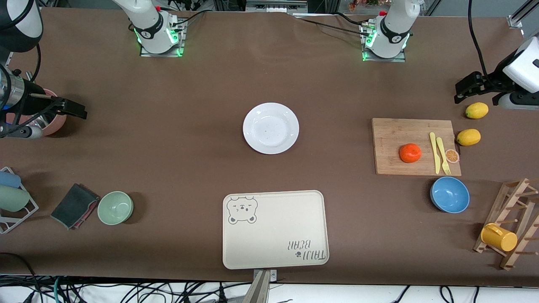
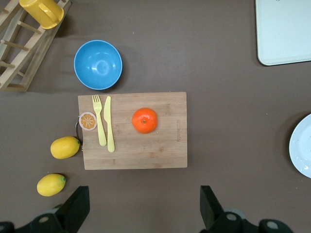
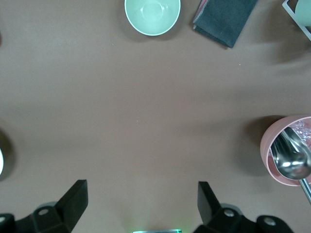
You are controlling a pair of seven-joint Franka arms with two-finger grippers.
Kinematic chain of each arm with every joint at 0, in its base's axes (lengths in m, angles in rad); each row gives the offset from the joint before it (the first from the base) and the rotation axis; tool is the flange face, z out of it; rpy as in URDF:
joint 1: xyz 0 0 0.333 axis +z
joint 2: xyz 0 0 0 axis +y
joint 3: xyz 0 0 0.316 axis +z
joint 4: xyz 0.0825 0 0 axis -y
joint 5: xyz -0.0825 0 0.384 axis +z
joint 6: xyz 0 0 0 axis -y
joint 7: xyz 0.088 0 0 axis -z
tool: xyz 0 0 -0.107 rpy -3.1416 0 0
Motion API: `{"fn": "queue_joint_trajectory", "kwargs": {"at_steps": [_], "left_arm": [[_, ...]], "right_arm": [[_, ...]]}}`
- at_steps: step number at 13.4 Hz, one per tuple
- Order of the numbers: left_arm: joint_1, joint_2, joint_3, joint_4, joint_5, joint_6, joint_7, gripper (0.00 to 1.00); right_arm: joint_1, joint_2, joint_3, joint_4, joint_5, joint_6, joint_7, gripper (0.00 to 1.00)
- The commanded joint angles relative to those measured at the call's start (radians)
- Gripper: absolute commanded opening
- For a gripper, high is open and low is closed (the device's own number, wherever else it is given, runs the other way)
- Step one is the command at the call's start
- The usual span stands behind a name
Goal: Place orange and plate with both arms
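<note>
The orange [image 1: 410, 152] sits on a wooden cutting board [image 1: 396, 143] toward the left arm's end of the table; it also shows in the left wrist view [image 2: 145, 120]. The white plate [image 1: 270, 128] lies empty at mid-table, and its rim shows in the left wrist view [image 2: 302, 145]. My left gripper [image 1: 463, 90] hangs open and empty over bare table beside the board [image 2: 144, 211]. My right gripper [image 1: 72, 108] hangs open and empty over bare table beside a pink cup [image 3: 141, 206].
A beige bear tray [image 1: 276, 229] lies nearer the camera than the plate. Two lemons [image 1: 476, 110] and a blue bowl [image 1: 449, 194] surround the board; a yellow knife and fork and an orange slice lie on it. A green bowl [image 1: 115, 207], cloth [image 1: 74, 205] and pink cup [image 1: 52, 122] lie toward the right arm's end.
</note>
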Motion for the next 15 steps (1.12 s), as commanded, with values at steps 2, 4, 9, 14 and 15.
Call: {"fn": "queue_joint_trajectory", "kwargs": {"at_steps": [2, 4, 9, 14, 15], "left_arm": [[0.006, -0.003, 0.0, 0.016, -0.02, -0.018, 0.013, 1.0], [0.006, -0.003, 0.0, 0.016, -0.02, -0.018, 0.013, 1.0], [0.003, -0.001, -0.002, 0.016, -0.01, -0.03, 0.01, 1.0], [0.008, -0.001, 0.0, 0.016, -0.01, -0.032, 0.013, 1.0], [0.009, -0.001, 0.0, 0.014, -0.01, -0.032, 0.013, 1.0]], "right_arm": [[-0.003, -0.003, 0.0, 0.012, -0.005, -0.013, 0.02, 1.0], [-0.003, -0.003, 0.0, 0.013, -0.007, -0.013, 0.02, 1.0], [-0.003, -0.003, 0.001, 0.012, -0.007, -0.013, 0.02, 1.0], [-0.003, -0.003, 0.001, 0.012, -0.007, -0.015, 0.02, 1.0], [-0.003, -0.004, 0.001, 0.012, -0.007, -0.015, 0.02, 1.0]]}}
